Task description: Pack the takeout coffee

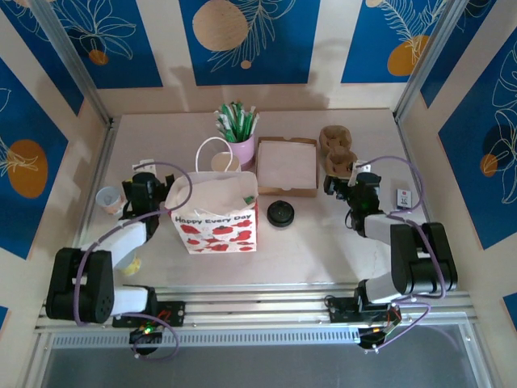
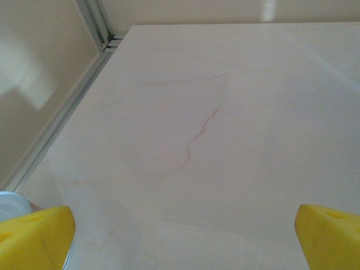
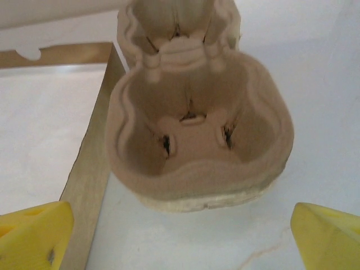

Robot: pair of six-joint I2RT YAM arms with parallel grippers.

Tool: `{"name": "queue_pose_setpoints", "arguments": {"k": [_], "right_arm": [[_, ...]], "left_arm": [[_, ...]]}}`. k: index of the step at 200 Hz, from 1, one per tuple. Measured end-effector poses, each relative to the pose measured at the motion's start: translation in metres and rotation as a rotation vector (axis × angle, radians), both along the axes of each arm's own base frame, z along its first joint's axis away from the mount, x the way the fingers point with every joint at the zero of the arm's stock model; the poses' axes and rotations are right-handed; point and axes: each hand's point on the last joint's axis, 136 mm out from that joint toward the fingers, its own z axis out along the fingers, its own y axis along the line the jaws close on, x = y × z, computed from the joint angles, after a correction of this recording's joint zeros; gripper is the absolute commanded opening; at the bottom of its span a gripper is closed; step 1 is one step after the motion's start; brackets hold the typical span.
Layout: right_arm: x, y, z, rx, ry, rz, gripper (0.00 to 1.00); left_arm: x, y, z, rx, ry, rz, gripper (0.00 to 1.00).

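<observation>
1. Cup (image 1: 109, 199): far L edge of table (image 1: 323, 250), upright, long axis vertical, no lid on it as far as I can tell. It's just L of L gripper (image 1: 144, 181), so L arm is much nearer than R.
2. L gripper: jaws spread wide, empty, aimed at bare table. In wrist view the cup's rim (image 2: 8, 203) sits outboard of one finger (image 2: 34, 236), not btwn the two. Judgement: jaws need to swing L to straddle it.
3. Bag (image 1: 214, 214): upright, mouth open, just R of L gripper.
4. Lid (image 1: 280, 213): flat on table, btwn bag & R gripper (image 1: 345, 179), just in front of box (image 1: 287, 166). R arm nearer.
5. R gripper: jaws spread wide, empty, carrier (image 3: 197, 140) pocket straight ahead, not touching.
</observation>
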Motion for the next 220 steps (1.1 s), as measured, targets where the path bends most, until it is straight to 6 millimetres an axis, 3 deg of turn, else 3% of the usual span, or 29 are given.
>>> {"name": "queue_pose_setpoints", "arguments": {"k": [37, 82, 140, 220], "right_arm": [[-0.007, 0.005, -0.023, -0.002, 0.015, 0.042, 0.99], [-0.002, 0.007, -0.014, -0.002, -0.030, 0.057, 0.99], [0.000, 0.007, -0.010, -0.006, -0.048, 0.059, 0.99], [0.000, 0.011, -0.008, -0.024, -0.057, 0.059, 0.99]], "left_arm": [[0.011, -0.007, -0.014, -0.002, -0.005, -0.043, 1.00], [0.006, -0.022, -0.055, 0.006, 0.036, -0.145, 1.00], [0.011, -0.037, -0.047, 0.004, -0.042, -0.229, 1.00], [0.011, -0.038, -0.040, 0.012, -0.081, -0.236, 1.00]]}}
